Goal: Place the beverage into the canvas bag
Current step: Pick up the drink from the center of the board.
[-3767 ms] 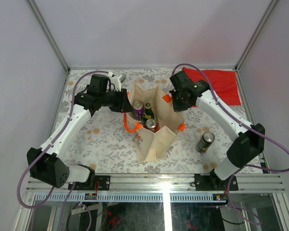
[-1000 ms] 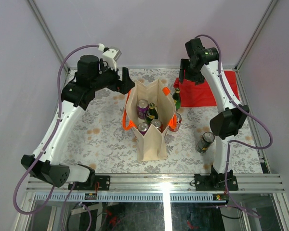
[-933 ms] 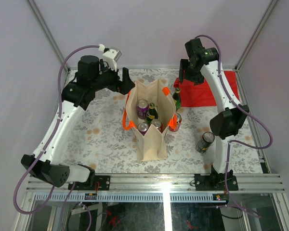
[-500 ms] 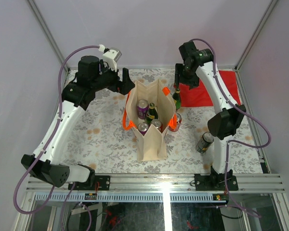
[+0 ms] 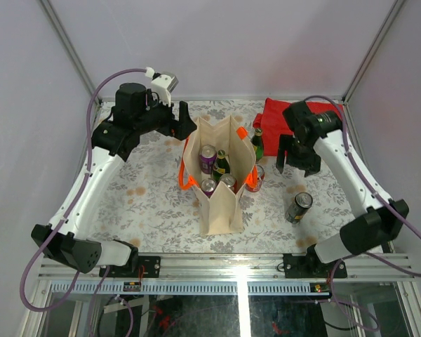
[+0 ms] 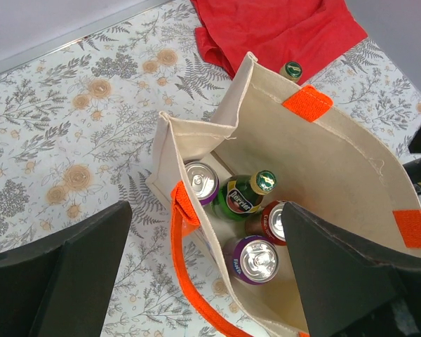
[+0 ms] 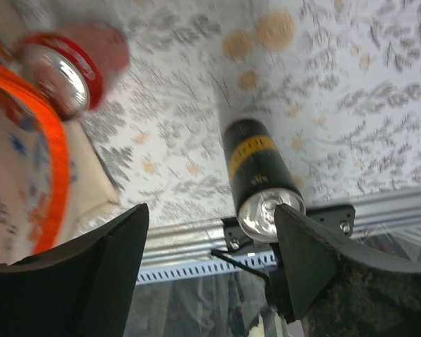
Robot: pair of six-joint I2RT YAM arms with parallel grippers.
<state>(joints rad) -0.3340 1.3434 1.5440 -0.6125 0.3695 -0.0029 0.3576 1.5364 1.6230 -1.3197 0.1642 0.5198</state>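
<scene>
My view: a lab test cell. White panels (image 5: 217, 42) enclose the table (image 5: 147, 203), with an aluminium rail (image 5: 224, 267) at its near edge.

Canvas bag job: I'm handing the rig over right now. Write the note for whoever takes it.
Left hand: open, empty, above the far-left rim of the canvas bag.
Right hand: open, empty, over the table right of the bag.
Done: four drinks in the bag: purple cans, bagged green bottle, bagged red can.
Left: three outside. Loose green bottle at the bag's far-right corner by the red cloth; loose red can beside its right side; black can further right.
</scene>
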